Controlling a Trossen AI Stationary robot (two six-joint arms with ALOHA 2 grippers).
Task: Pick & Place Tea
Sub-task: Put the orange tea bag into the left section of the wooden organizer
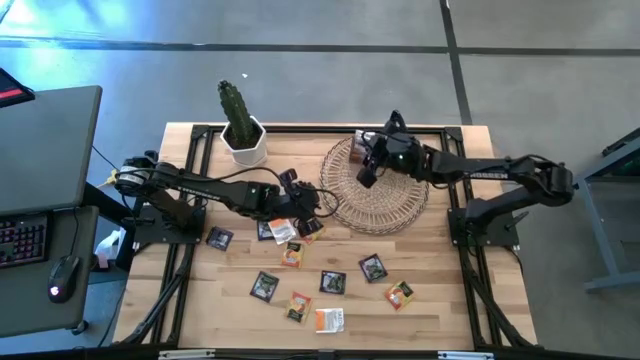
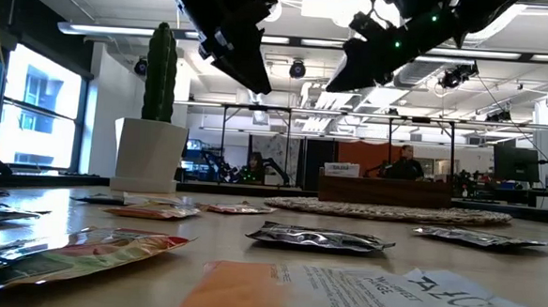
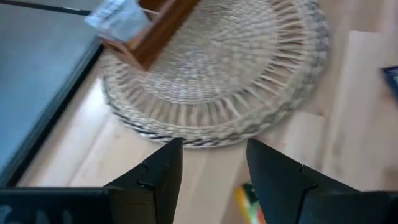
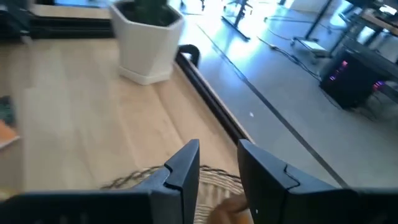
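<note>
Several tea sachets [image 1: 332, 282] lie flat on the wooden table's near half; some are black, some orange, and one orange-and-white sachet [image 1: 329, 320] is nearest the front edge. My left gripper [image 1: 303, 203] hovers open above a cluster of sachets [image 1: 285, 232] beside the wicker mat's left rim. In the left wrist view the left gripper [image 3: 211, 168] holds nothing, and an orange sachet edge [image 3: 247, 200] shows below it. My right gripper [image 1: 366, 168] hangs open over the mat [image 1: 385, 195], near the wooden box [image 1: 362, 143]. In its own view the right gripper [image 4: 217, 168] is empty.
A cactus in a white pot [image 1: 243, 128] stands at the far left of the table. The wooden box [image 3: 152, 34] sits on the mat's far side with a pale sachet [image 3: 118, 17] in it. Black frame rails run along the table's edges [image 1: 190, 180].
</note>
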